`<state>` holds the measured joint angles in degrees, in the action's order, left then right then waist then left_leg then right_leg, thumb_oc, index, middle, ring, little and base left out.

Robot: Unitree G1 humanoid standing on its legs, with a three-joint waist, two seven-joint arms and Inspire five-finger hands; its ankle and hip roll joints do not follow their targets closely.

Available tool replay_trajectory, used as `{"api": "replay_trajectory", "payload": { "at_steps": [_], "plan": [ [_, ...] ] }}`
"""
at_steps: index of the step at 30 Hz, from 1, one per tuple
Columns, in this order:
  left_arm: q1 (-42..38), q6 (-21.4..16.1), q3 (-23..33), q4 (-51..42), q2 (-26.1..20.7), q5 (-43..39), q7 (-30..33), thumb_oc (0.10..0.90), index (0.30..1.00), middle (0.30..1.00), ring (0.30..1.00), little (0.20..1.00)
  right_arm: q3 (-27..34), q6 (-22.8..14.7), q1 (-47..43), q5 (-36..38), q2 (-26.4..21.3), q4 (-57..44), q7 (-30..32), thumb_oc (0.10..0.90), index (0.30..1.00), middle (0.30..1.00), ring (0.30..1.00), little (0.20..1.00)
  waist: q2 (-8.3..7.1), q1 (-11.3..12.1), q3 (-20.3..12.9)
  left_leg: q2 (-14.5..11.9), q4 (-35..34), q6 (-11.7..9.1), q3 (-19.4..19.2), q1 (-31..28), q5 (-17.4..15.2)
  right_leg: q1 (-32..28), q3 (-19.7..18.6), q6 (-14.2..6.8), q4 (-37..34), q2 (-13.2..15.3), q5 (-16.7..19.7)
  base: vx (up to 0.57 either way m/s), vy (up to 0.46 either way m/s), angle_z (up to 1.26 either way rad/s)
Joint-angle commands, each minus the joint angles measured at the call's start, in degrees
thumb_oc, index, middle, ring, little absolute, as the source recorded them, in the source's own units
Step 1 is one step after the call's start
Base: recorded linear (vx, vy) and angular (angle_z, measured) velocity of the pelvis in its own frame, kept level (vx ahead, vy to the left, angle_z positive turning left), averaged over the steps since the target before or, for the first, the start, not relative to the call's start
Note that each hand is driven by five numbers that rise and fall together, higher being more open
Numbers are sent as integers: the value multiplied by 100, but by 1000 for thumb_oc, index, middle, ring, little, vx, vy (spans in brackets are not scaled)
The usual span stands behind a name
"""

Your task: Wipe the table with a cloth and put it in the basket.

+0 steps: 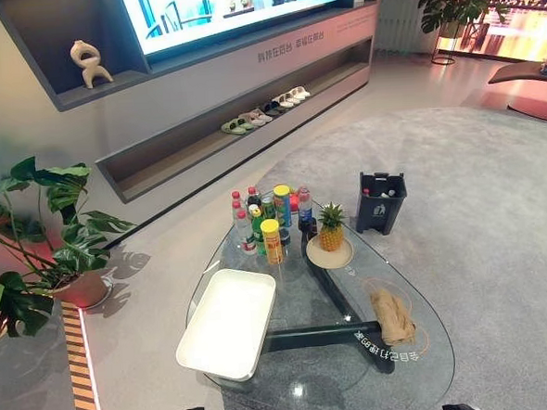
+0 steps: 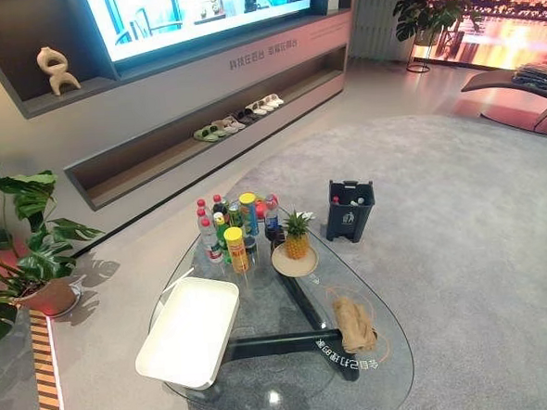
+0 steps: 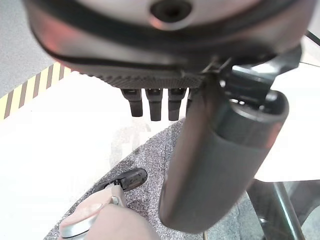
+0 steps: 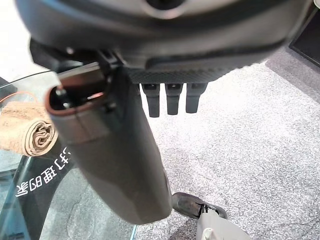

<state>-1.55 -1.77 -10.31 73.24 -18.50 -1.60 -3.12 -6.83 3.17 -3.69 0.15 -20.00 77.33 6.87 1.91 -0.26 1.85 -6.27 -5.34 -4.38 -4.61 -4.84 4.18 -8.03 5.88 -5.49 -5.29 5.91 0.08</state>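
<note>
The cloth (image 1: 393, 316) lies rolled on the right part of the glass surface (image 1: 414, 382), a soft tan towel, light and limp by my reckoning; I would pinch its thick middle. The white basket (image 1: 227, 323), smooth and stiff, sits left of it. My right robot hand (image 4: 172, 97) and left robot hand (image 3: 152, 102) hang spread, holding nothing.

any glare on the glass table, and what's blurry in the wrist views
Left eye view: faint ceiling-light glints on the table near its front edge, and the dark frame shows through the glass. Both wrist views: the near robot hand bulk is out of focus.
</note>
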Motion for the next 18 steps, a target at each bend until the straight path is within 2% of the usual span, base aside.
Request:
{"api": "replay_trajectory", "payload": {
  "at_steps": [1, 12, 14, 17, 18],
  "plan": [
    [-422, -163, 227, 223, -279, -88, 132, 800, 900, 900, 900, 900, 0, -106, -382, -49, -152, 257, 144, 800, 900, 900, 900, 900, -186, 49, 219, 33, 34, 20, 83, -277, -589, 51, 75, -118, 29, 176, 9, 0, 0, 0],
    [-224, -189, 312, 212, -314, -195, 206, 800, 900, 900, 900, 900, -36, -53, -225, -420, -238, 234, -26, 800, 900, 900, 900, 900, -234, 90, 400, 92, 34, 52, 180, -145, -544, 171, 18, -111, 29, 125, 65, 56, 1, 1],
    [-234, -216, 310, 154, -307, -320, 281, 800, 900, 900, 900, 900, -157, 49, -213, -738, -231, 265, -253, 800, 900, 900, 900, 900, -225, 101, 495, 102, 34, 42, 173, -46, -502, 292, 2, -126, 29, 135, 129, 27, 35, 0],
    [-291, -284, 278, 60, -295, -481, 405, 800, 900, 900, 900, 900, -282, 64, -262, -744, -247, 303, -241, 800, 900, 900, 900, 900, -201, 134, 663, 123, 34, 40, 207, 108, -433, 463, -15, -129, 29, 143, 210, -42, 19, -1],
    [-477, -336, 249, 7, -334, -697, 455, 800, 900, 900, 900, 900, -364, 99, -445, -645, -311, 308, -230, 800, 900, 900, 900, 900, -179, 147, 895, 137, 34, 42, 225, 280, -362, 640, -23, -118, 29, 148, 283, -192, 18, 0]
  ]
}}
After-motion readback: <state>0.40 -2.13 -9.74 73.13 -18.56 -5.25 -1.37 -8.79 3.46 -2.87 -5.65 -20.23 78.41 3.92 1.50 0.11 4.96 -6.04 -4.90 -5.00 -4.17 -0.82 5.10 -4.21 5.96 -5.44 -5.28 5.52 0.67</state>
